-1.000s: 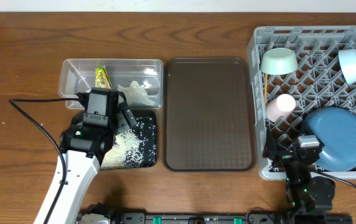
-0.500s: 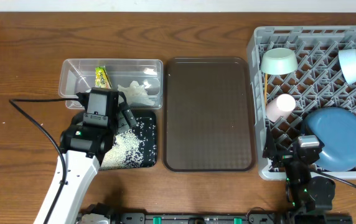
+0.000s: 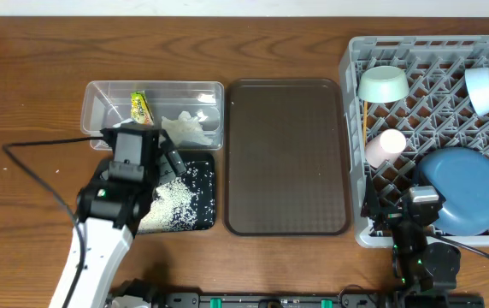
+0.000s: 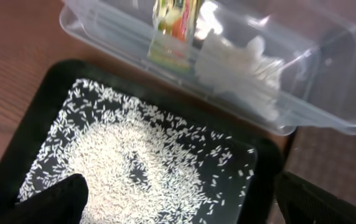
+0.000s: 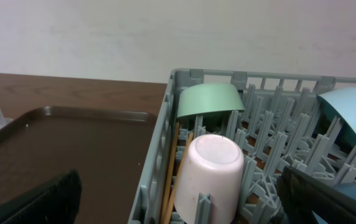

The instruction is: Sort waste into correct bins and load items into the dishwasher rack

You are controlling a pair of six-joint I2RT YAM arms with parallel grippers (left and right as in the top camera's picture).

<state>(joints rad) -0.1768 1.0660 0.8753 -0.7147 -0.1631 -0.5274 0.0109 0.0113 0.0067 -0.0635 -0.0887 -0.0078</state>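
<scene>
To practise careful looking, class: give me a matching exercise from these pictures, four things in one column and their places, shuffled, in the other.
Things: 1 snack wrapper; 2 rice grains; 3 pink cup; 4 brown tray.
Places: A on the black tray; B in the grey rack; C in the clear container; D on the table, between container and rack.
Pairs: 1-C, 2-A, 3-B, 4-D.

White rice grains (image 4: 103,155) speckling black tray (image 4: 41,118), clear container (image 3: 99,98), yellow-green wrapper (image 3: 141,106), white tissue (image 3: 185,128), brown serving tray (image 3: 287,154), grey lattice rack (image 3: 437,94), mint-green bowl (image 3: 382,84), light blue bowl (image 3: 482,90), pink cup (image 3: 385,144), dark blue plate (image 3: 462,190), brown wood-grain table (image 3: 22,68).
</scene>
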